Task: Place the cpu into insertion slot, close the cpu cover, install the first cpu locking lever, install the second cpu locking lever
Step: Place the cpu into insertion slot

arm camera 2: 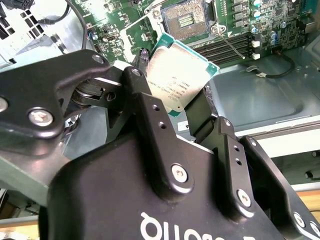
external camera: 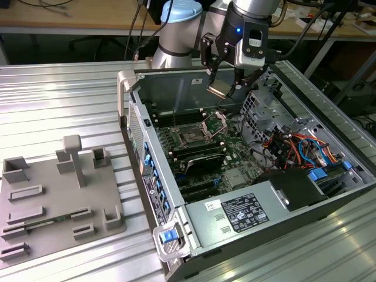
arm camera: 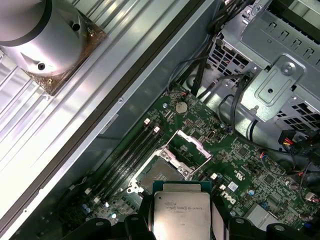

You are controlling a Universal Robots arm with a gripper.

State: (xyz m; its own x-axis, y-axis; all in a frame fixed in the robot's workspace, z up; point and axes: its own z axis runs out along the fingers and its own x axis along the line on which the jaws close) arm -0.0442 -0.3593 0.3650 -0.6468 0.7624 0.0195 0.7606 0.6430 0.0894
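My gripper hangs above the open computer case, shut on the cpu, a flat silver-topped chip with a green edge. Both wrist views show the cpu pinched by its edges between the black fingers. The insertion slot lies bare on the green motherboard, below the chip and a little aside from it. The cpu cover stands swung up at the slot's far edge. A thin metal lever sticks out beside the slot.
The case lies on a ribbed metal table. Long black memory slots flank the socket. A drive cage and bundled cables crowd the exterior view's right. A grey fixture plate sits at the exterior view's left.
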